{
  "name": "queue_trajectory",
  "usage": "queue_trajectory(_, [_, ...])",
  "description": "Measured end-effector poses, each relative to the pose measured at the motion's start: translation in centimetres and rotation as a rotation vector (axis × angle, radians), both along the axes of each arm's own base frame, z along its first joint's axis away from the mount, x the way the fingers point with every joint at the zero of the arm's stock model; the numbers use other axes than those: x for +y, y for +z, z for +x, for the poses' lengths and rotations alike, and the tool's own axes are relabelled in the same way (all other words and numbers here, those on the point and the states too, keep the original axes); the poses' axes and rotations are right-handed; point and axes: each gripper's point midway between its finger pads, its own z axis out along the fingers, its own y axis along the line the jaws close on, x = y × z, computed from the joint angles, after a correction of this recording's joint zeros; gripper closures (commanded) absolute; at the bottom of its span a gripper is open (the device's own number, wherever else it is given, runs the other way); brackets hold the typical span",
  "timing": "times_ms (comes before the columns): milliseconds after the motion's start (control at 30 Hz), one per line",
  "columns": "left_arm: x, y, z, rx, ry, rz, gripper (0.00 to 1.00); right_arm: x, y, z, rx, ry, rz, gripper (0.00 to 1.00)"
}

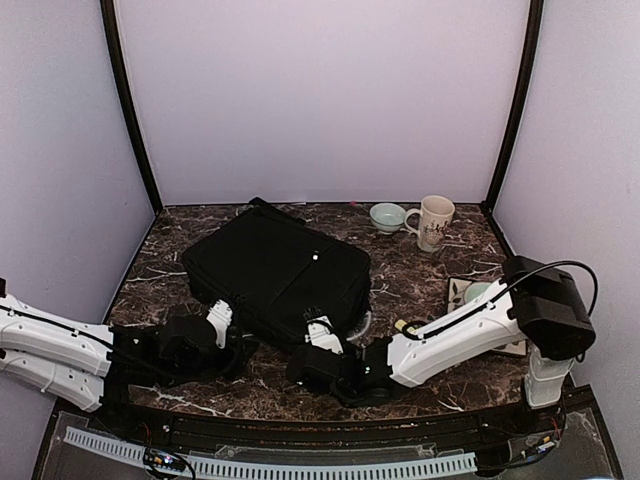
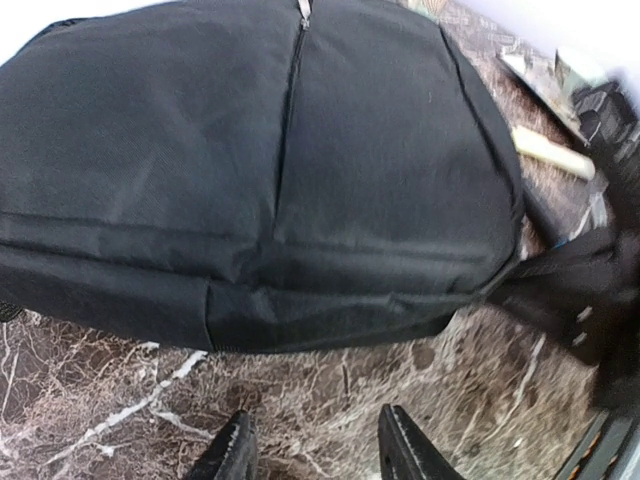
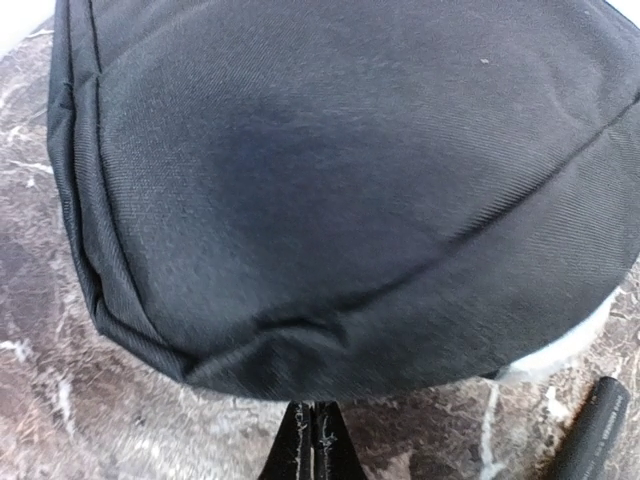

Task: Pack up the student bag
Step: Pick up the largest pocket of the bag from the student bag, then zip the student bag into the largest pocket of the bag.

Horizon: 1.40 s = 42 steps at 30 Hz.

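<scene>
We're on the opening step, we reckon: the student bag (image 1: 275, 270) lies flat on the desk (image 1: 420, 280). The right pincer (image 3: 315, 408) is closed at its near edge, the left pincer (image 2: 315, 420) gapes empty. Next call: find a zipper pull.

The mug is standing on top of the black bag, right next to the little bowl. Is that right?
Not quite. The mug stands on the table, away from the black bag, not on top of it. It really is right next to the little bowl. The top external view shows this.
</scene>
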Motion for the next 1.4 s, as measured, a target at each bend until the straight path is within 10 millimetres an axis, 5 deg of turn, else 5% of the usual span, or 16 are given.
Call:
queue_trajectory(100, [-0.5,-0.7,-0.2,0.0,-0.038,0.032,0.42,-0.4,0.8,-0.3,0.015,0.016,0.021,1.0])
queue_trajectory(200, [-1.4,-0.4,-0.3,-0.022,-0.084,0.014,0.39,-0.8,1.4,-0.5,0.022,0.022,0.034,1.0])
queue_trajectory(467, [-2.6,-1.6,-1.9,-0.159,-0.278,0.011,0.38,-2.6,2.0,-0.9,0.031,0.027,0.031,1.0])
queue_trajectory(667, [-4.6,0.9,-2.7,-0.34,-0.398,0.042,0.39,-3.7,2.7,-1.1,0.041,0.038,0.037,1.0])
queue_trajectory(1000, [-9.7,0.0,-2.4,-0.541,-0.571,0.378,0.43,-4.4,2.4,-1.4,0.046,0.053,0.024,1.0])
queue_trajectory(1100, [-9.8,-1.6,-2.1,-0.564,-0.607,0.483,0.5,-4.5,2.2,-1.4,0.046,0.057,0.022,1.0])
queue_trajectory(1200, [-10.1,-2.6,-1.6,-0.581,-0.626,0.572,0.71,-4.7,1.9,-1.5,0.047,0.06,0.015,1.0])
queue_trajectory(1400, [-12.1,-2.0,-0.3,-0.609,-0.628,0.623,0.95,-5.8,1.8,-1.4,0.047,0.055,0.011,1.0])
